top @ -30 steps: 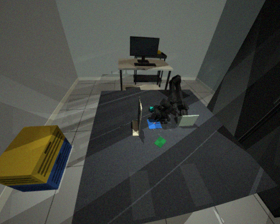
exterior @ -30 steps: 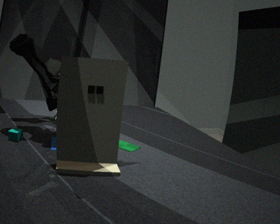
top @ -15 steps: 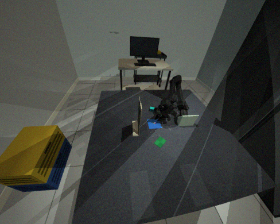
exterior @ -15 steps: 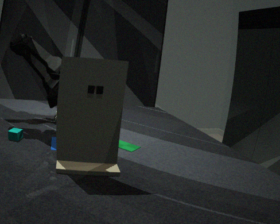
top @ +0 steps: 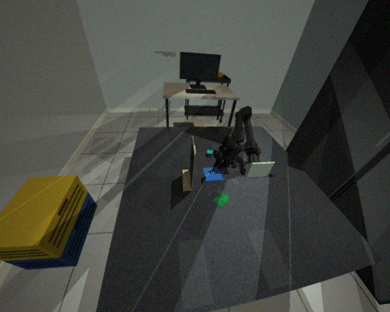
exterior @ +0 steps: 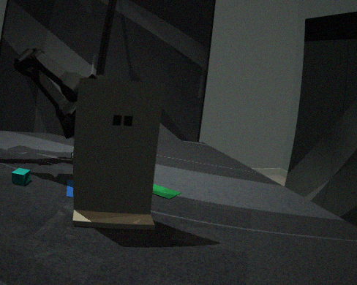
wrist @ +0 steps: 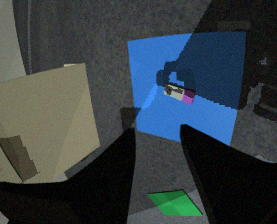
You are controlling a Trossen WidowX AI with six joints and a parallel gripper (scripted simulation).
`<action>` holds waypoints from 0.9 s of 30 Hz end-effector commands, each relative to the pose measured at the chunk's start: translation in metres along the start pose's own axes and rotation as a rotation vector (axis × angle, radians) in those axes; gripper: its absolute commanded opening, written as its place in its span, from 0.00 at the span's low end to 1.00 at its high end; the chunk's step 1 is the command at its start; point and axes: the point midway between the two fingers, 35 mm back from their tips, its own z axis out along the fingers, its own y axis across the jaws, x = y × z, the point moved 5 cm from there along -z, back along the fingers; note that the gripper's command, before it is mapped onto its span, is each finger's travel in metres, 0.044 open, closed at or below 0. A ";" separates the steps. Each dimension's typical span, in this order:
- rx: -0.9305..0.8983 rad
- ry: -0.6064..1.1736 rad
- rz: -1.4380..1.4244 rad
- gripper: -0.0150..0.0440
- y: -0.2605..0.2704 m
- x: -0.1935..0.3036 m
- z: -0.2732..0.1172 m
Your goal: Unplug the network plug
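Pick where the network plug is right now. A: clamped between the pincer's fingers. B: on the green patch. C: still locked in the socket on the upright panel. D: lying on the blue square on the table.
D: in the wrist view the plug lies on the blue square, apart from the open pincer.

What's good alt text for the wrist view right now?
A small plug lies on the blue square on the dark table, apart from the open gripper, whose two dark fingers frame it from below. The tan panel stands left; a green patch lies nearer.
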 end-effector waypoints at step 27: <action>-0.005 -0.004 0.008 0.52 0.019 -0.001 -0.029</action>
